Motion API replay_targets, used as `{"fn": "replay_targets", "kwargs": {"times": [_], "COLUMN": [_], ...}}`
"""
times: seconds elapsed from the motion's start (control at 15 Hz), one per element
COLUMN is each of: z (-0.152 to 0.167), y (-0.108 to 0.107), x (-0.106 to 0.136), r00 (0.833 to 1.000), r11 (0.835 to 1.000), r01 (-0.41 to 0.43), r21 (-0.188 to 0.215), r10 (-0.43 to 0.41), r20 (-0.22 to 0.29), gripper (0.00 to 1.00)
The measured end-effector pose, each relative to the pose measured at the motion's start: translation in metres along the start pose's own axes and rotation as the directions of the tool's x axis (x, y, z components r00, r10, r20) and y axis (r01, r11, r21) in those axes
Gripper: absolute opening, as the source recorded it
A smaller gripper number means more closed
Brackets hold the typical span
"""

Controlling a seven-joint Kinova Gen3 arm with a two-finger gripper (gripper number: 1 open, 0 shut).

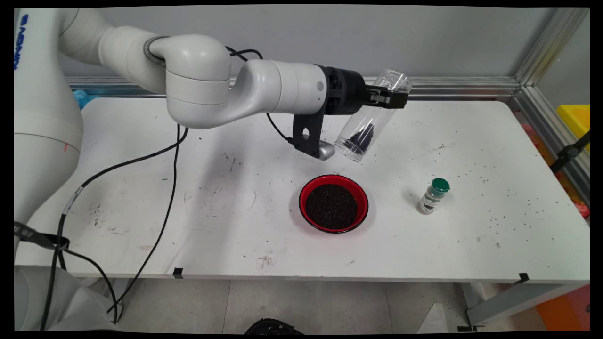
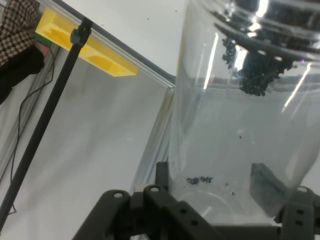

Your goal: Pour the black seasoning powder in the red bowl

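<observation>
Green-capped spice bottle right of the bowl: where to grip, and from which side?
Judging by its pose, grip the small bottle around its clear body just below the green cap, coming from above or the near side. It stands roughly upright and alone, well clear of the red bowl. The gripper is currently shut on the clear jar.

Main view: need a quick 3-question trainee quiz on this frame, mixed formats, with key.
1. True or false: the gripper holds the clear jar upright over the table.
2. What fills the red bowl? A) water B) dark grains C) nothing
3. Fill in: the small bottle right of the bowl has a ____ cap.

Key
1. False: the jar is tilted, mouth down and to the left, with dark grains gathered near the mouth, above and behind the bowl.
2. B
3. green
</observation>
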Motion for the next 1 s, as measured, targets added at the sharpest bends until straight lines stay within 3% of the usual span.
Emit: {"fn": "replay_targets", "kwargs": {"times": [1.0], "z": [-0.0005], "y": [0.0007], "x": [0.0011], "r00": [1.0], "r11": [1.0], "r01": [0.027], "r21": [-0.006], "r10": [-0.027], "r20": [-0.009], "gripper": [0.0]}}
